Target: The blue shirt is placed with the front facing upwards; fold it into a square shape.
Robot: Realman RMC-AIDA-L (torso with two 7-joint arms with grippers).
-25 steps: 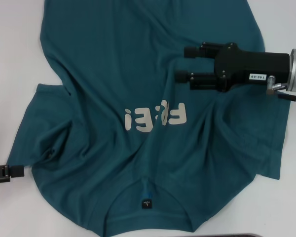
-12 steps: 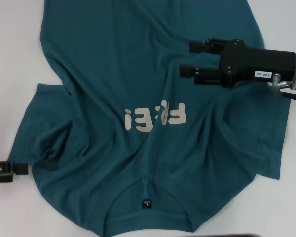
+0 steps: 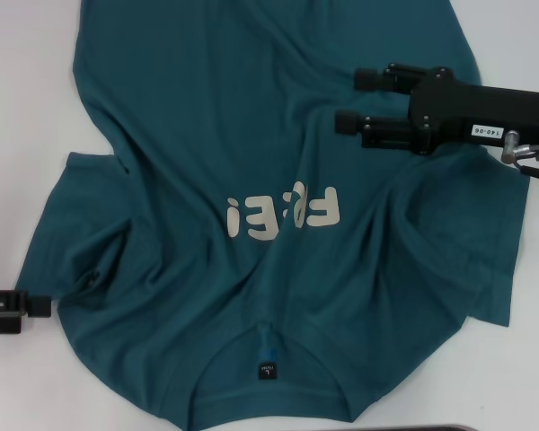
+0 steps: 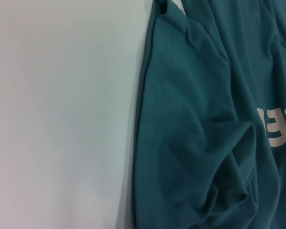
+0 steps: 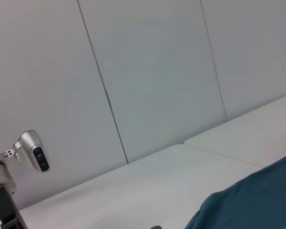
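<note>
1. Head view: white table (image 3: 27,108), bare along the left and right margins. The blue shirt (image 3: 251,135) lies face up and fills most of the frame, collar at lower centre, "FREE" lettering (image 3: 283,215) mid-frame, hem running off the top edge. Rumpled folds at both sleeves; no fold made yet.
2. Head view, arms: right gripper (image 3: 350,101) sits at upper right, above the shirt's right chest, fingers apart and holding nothing. Left gripper (image 3: 38,306) is at the lower left edge, tip just beside the left sleeve hem; whether open or closed cannot be told.
3. Left wrist view: sleeve edge (image 4: 143,119) against bare table (image 4: 62,119); plenty of open room beside the cloth.
4. Right wrist view: wall panels (image 5: 148,81), table, a corner of the shirt (image 5: 257,195).
5. Judgement: early stage, positioning for a first side fold; next needs a pinch on the sleeve edges.
</note>
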